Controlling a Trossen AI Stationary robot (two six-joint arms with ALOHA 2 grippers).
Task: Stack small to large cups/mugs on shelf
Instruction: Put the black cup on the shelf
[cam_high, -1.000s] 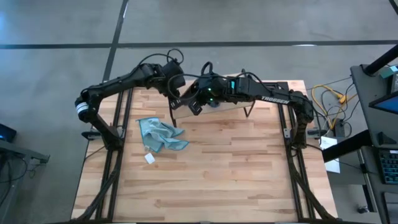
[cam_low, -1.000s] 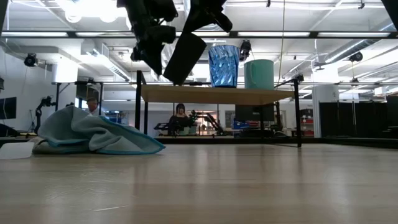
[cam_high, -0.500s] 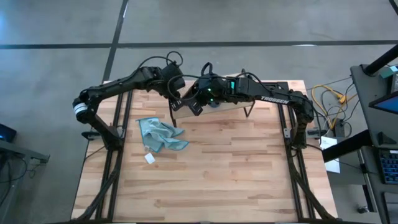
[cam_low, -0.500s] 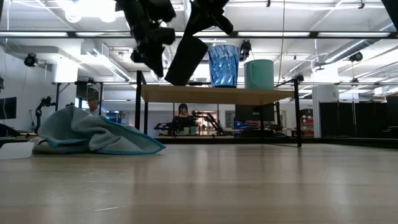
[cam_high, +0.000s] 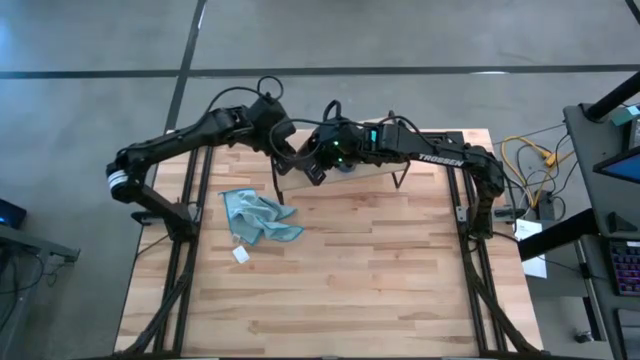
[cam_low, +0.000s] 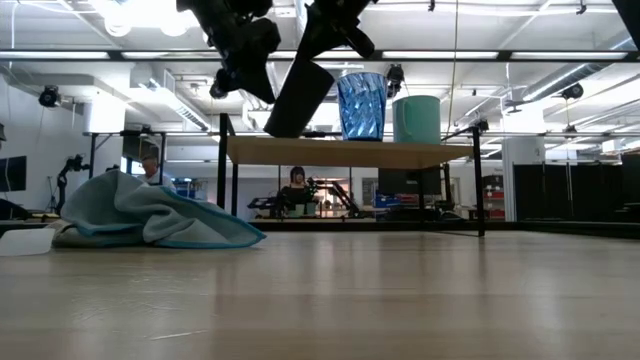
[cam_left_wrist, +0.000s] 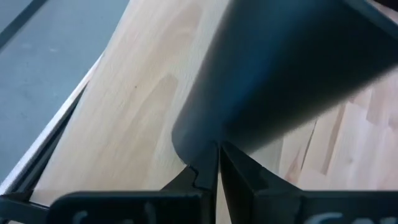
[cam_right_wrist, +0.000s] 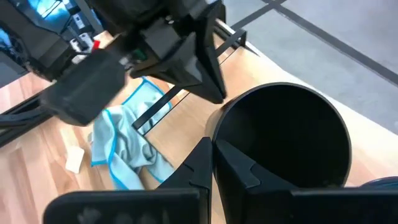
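Observation:
My right gripper (cam_right_wrist: 213, 152) is shut on the black cup (cam_low: 298, 97), which hangs tilted over the shelf's left end. My left gripper (cam_left_wrist: 217, 163) is shut, with its tips at the cup's outer wall (cam_left_wrist: 261, 81); it also shows in the low view (cam_low: 262, 88). The translucent blue glass cup (cam_low: 360, 105) and the teal mug (cam_low: 416, 118) stand upright, side by side, on the shelf board. In the high view the two grippers meet over the shelf's left end (cam_high: 305, 160). My right gripper pinches the black cup's rim (cam_right_wrist: 214, 134), one finger inside the mouth and one outside. The fingers come from above, slanting. The cup hangs below them, tilted, its closed end (cam_low: 283, 125) lowest, at the shelf board's top. My left gripper's shut fingertips (cam_left_wrist: 202, 171) lie against the cup's lower outer edge (cam_left_wrist: 186, 140), coming from the table's left; whether they press it I cannot tell.
A light blue cloth (cam_high: 258, 215) lies crumpled on the tabletop left of centre, near the shelf's black legs (cam_low: 227, 185). A small white tag (cam_high: 240, 254) lies by it. The near half of the tabletop (cam_high: 380, 290) is bare wood.
My left gripper has risen a little alongside the black cup, and its arm has swung toward the table's left edge. The cup, still tilted in my right gripper, has shifted slightly over the shelf.

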